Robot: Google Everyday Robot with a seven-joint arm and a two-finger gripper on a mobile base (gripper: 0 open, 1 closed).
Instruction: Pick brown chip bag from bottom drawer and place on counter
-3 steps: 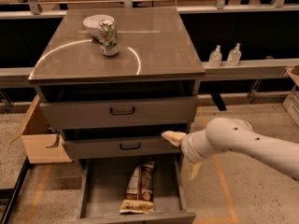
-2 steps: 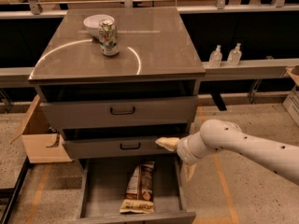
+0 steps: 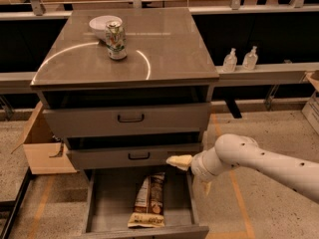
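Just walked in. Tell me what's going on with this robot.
The robot's gripper hangs open and empty over the right edge of the pulled-out bottom drawer. The brown chip bag lies untouched on the drawer floor. The counter on top holds a soda can and a white bowl; the bag is not yet picked.

**Can, bowl, bottles, box**

A soda can [image 3: 115, 40] stands upright on the counter [image 3: 169, 49], just before a white bowl [image 3: 101, 23]. Two small bottles [image 3: 230, 60] stand together on a ledge [image 3: 271, 72]. A cardboard box [image 3: 42, 146] sits on the floor, well apart from the gripper [image 3: 188, 176] beside the middle drawer [image 3: 99, 158].
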